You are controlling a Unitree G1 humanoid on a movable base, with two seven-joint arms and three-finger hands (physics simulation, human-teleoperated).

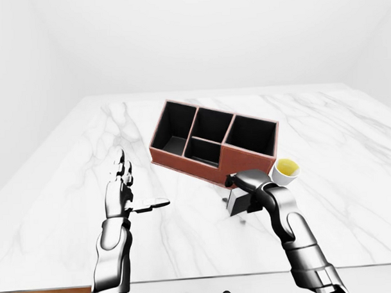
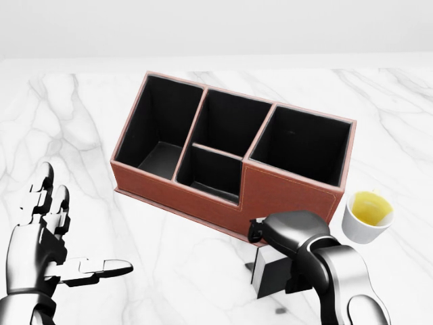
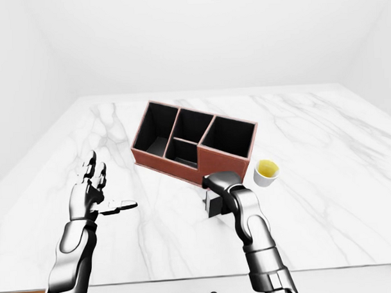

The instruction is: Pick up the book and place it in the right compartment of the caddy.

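table (image 2: 81,122): glossy white marble, grey-veined
caddy (image 2: 284,193): matt reddish-brown leather look, pale stitching, black lining
book (image 2: 274,274): matt black cover
cup (image 2: 358,227): smooth white ceramic
hands (image 2: 34,250): smooth black and white plastic

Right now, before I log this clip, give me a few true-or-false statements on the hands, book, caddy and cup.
1. The right hand grips the book. False: it is at the book but not yet gripping it.
2. The book sits in the caddy. False: it is outside, below the caddy in the head view.
3. The left hand holds the cup. False: it is open and empty, away from the cup.
4. All caddy compartments are empty. True.
5. The cup stands right of the caddy in the head view. True.
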